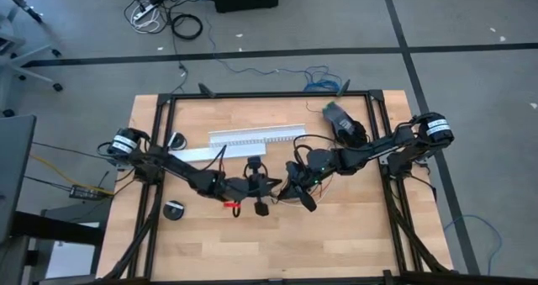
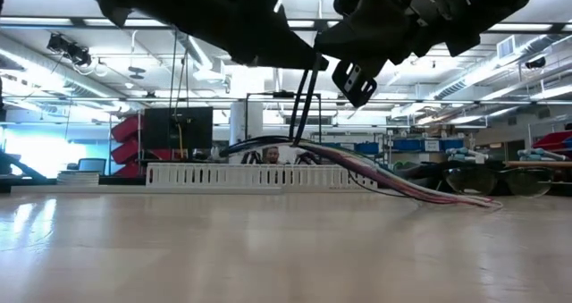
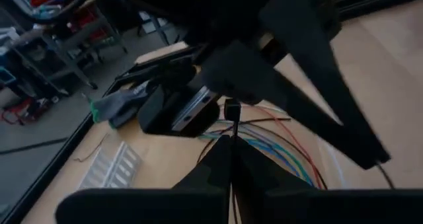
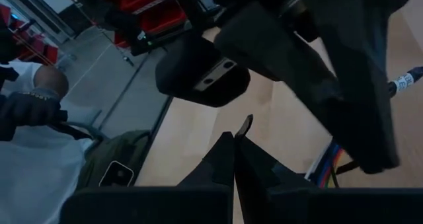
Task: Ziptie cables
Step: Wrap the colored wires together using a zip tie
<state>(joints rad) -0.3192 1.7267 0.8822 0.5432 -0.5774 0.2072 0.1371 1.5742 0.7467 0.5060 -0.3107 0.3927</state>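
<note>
- left arm reaches in from the worktop point(image 1: 336, 243) left edge toward the middle; left pincer point(image 1: 255, 182) fingers pressed together, pinching the ziptie point(image 3: 233, 128), a thin black strip that stands up between the fingertips in the left wrist view
- white slotted channel point(image 1: 256, 136) lies at the far side, left of centre, not touched
- cables point(image 2: 402, 185) run from the channel area toward the right, raised off the worktop in the middle and sagging down to it on the right; coloured strands show just beyond the left pincer tips
- right pincer point(image 1: 296, 174) just right of the left one, fingers pressed together too; a thin dark tip pokes out between them, probably the ziptie's other end, can't be sure
- step in hand, as I judge: closing the ziptie loop around the bundle
- to do it well: keep both pinches firm, line the free tail up with the head slot, feed straight, keep all strands inside the loop
- risk: the strip twists or slips out
</note>
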